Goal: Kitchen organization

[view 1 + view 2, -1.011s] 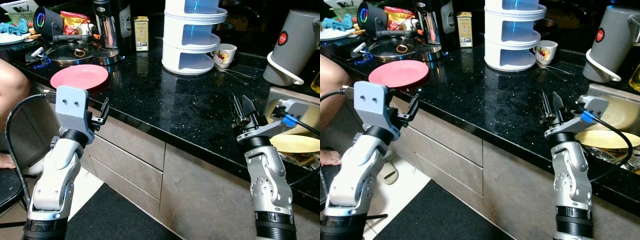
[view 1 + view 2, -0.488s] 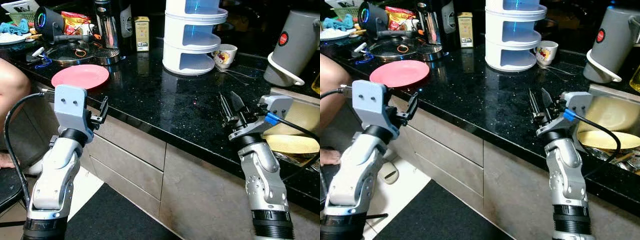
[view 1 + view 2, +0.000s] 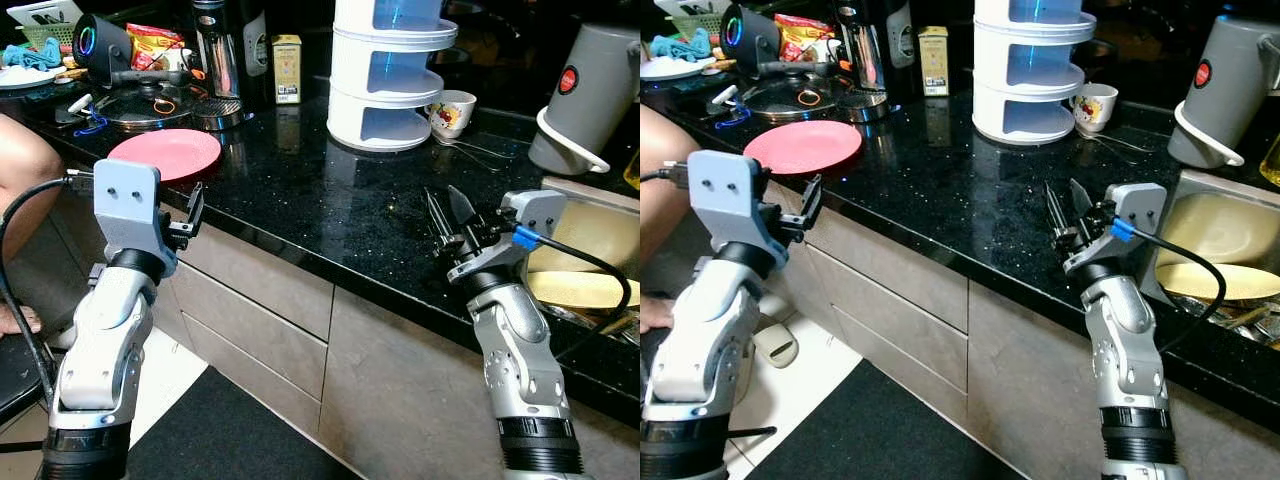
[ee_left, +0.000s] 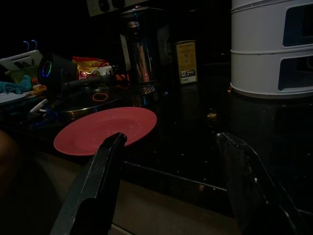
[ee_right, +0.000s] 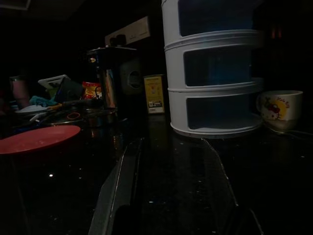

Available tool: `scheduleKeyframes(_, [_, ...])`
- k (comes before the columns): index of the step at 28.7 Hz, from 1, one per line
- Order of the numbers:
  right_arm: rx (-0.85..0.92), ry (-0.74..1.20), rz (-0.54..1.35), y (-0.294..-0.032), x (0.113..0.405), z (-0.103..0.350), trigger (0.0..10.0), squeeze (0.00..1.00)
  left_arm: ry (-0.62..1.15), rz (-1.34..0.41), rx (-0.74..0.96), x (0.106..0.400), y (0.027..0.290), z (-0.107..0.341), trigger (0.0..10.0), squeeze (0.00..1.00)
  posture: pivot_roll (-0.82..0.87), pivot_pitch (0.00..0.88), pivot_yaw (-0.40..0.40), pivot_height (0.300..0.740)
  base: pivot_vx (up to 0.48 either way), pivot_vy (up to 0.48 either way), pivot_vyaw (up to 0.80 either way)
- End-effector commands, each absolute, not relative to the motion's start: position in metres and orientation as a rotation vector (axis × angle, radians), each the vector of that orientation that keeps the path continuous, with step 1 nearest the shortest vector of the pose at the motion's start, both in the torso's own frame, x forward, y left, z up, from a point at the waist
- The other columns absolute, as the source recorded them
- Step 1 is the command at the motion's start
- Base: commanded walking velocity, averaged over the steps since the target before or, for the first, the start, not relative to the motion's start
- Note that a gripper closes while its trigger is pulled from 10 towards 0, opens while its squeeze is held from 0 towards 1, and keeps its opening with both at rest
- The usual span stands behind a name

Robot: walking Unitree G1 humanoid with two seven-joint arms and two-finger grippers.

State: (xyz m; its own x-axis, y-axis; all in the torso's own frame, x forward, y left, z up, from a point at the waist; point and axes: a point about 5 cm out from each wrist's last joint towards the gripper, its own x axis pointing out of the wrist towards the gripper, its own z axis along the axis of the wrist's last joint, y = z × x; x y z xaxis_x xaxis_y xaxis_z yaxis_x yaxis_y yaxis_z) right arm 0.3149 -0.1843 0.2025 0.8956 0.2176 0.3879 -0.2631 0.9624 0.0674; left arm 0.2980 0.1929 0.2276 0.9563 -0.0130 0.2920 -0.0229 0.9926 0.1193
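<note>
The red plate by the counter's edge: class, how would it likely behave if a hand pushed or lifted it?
The red plate is flat and shallow, so it probably slides rather than tips. The polished black counter looks slick, so a push could send it off the near edge. Its low rim gives little to grip; it appears rigid, possibly breakable.

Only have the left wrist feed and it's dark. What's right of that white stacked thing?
Observer: A white cup with a printed picture stands just beside the white stacked container.
Operator: Where's the right hand?
Observer: The right hand hovers over the front part of the black counter, fingers apart, holding nothing.
Operator: Anything past it?
Observer: A sink with a yellowish plate in it, and a grey kettle behind.
Operator: And my left hand?
Observer: The left hand is just off the counter edge, in front of the red plate.
</note>
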Motion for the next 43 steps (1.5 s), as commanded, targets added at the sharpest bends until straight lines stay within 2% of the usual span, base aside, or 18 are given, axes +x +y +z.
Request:
scheduleKeyframes(1, [0.115, -0.389, 0.26, -0.181, 0.318, 0.202, 10.0, 0.0, -0.286, 0.012, 0.117, 0.297, 0.195, 0.225, 10.0, 0.0, -0.04, 0.0, -0.041, 0.74, 0.0, 0.0, 0.0])
scheduleKeyframes(8, [0.117, -0.39, 0.272, -0.179, 0.32, 0.202, 10.0, 0.0, -0.278, -0.03, 0.127, 0.297, 0.187, 0.222, 10.0, 0.0, -0.04, 0.0, -0.044, 0.74, 0.0, 0.0, 0.0])
scheduleKeyframes(23, [0.121, -0.397, 0.274, -0.178, 0.321, 0.202, 10.0, 0.0, -0.276, -0.056, 0.116, 0.301, 0.183, 0.223, 10.0, 0.0, -0.04, 0.0, -0.036, 0.74, 0.0, -0.369, 0.0])
scheduleKeyframes(29, [0.11, -0.395, 0.28, -0.179, 0.321, 0.202, 10.0, 0.0, -0.301, -0.061, 0.081, 0.3, 0.183, 0.226, 10.0, 0.0, -0.04, 0.0, -0.039, 0.74, 0.0, 0.0, 0.0])
scheduleKeyframes(43, [0.101, -0.401, 0.305, -0.175, 0.323, 0.204, 10.0, 0.0, -0.294, -0.08, 0.105, 0.301, 0.177, 0.222, 10.0, 0.0, -0.05, 0.0, -0.051, 0.74, 0.0, 0.286, 0.0])
